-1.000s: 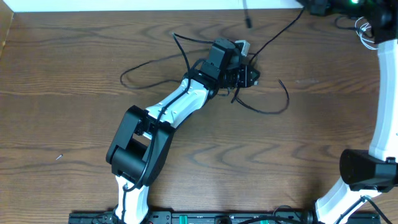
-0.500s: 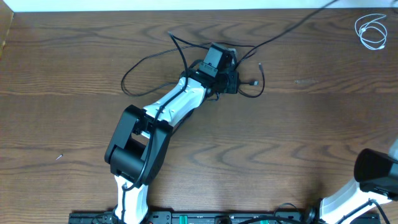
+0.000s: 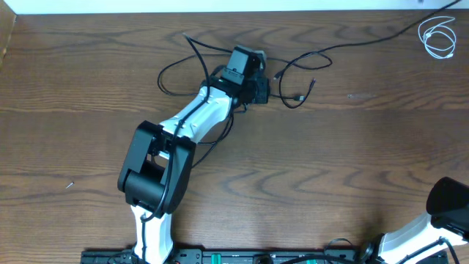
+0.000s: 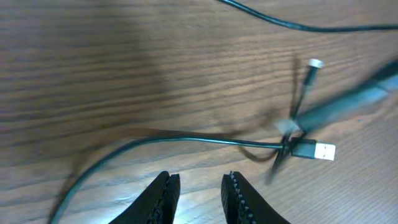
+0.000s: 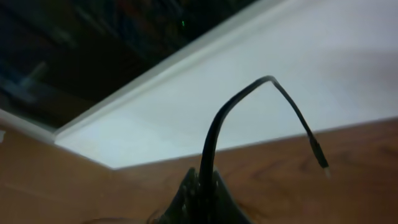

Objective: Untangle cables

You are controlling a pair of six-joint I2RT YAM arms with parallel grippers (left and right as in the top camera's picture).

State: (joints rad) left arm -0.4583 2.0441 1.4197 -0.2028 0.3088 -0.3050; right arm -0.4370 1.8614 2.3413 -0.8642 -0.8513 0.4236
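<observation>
Black cable (image 4: 186,138): thin, light, limp; slack loops at desk (image 3: 352,161) 12 o'clock. White cable (image 3: 437,35) coiled apart, 1 o'clock corner. Right tool (image 5: 204,177) clamped on black cable near plug end. Left tool (image 4: 199,179) narrow, empty. Likely best pinch mid-cord, not plug.

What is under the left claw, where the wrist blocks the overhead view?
Bare table shows in the gap of the open left claw; the black cable crosses just ahead, beside a plug. Its run beneath the left arm is covered.
</observation>
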